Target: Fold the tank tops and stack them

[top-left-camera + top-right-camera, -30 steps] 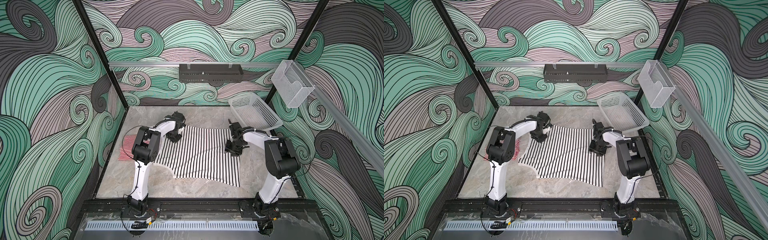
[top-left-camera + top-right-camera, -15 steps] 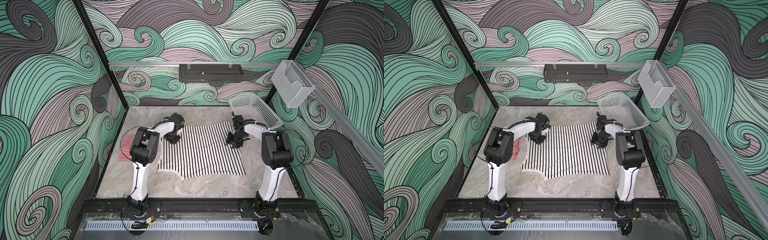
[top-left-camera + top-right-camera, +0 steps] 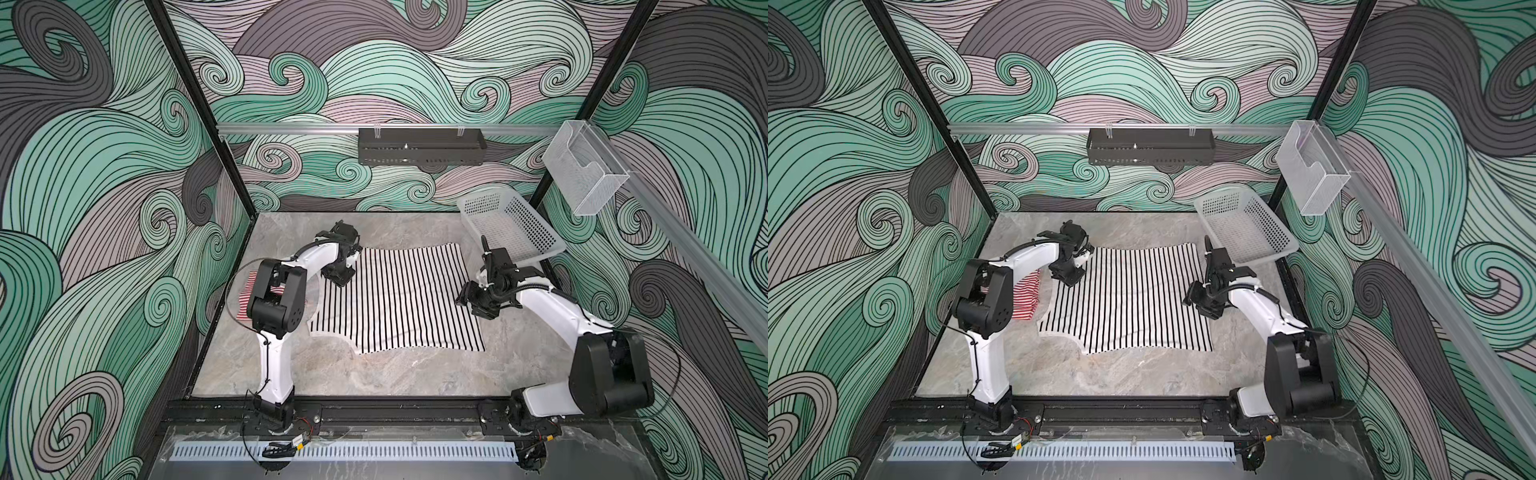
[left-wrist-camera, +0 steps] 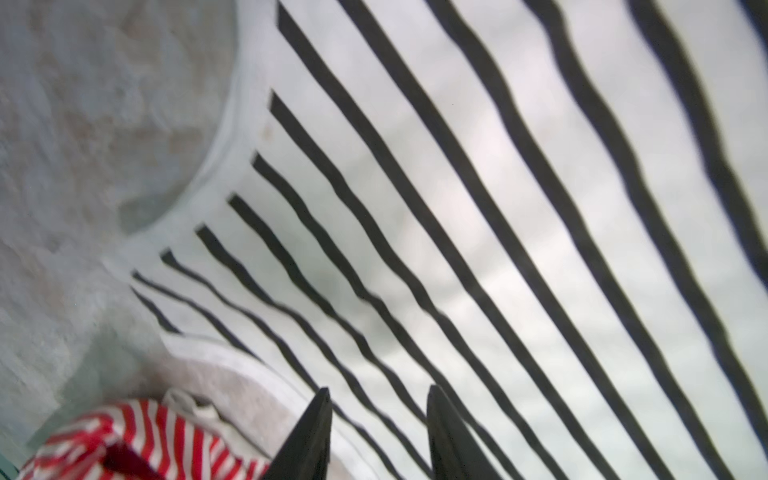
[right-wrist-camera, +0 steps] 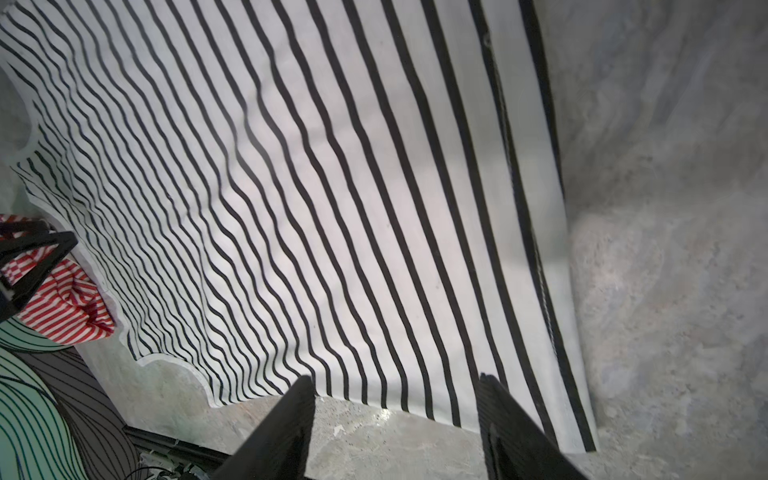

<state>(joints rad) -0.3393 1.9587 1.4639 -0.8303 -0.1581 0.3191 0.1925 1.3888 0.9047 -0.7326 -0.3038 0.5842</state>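
The white tank top with thin black stripes (image 3: pixel 399 299) (image 3: pixel 1125 299) lies spread flat in the middle of the table. The red-and-white striped tank top (image 3: pixel 244 300) (image 3: pixel 1025 297) lies folded at the left, partly hidden behind my left arm. My left gripper (image 3: pixel 338 279) (image 4: pixel 378 399) hangs open over the black-striped top's far left edge, nothing between its fingers. My right gripper (image 3: pixel 473 301) (image 5: pixel 395 380) stands open at that top's right edge, holding nothing. The red top (image 4: pixel 124 440) (image 5: pixel 62 299) also shows in both wrist views.
A white perforated basket (image 3: pixel 511 228) (image 3: pixel 1246 230) stands tilted at the back right, close behind my right arm. A black tray (image 3: pixel 419 145) and a clear holder (image 3: pixel 582 170) hang on the walls. Bare marble table (image 3: pixel 374 374) runs along the front.
Both grippers have opened and let go of the black-striped top, which now lies flat, farther back. My right gripper is still by the top's right edge.
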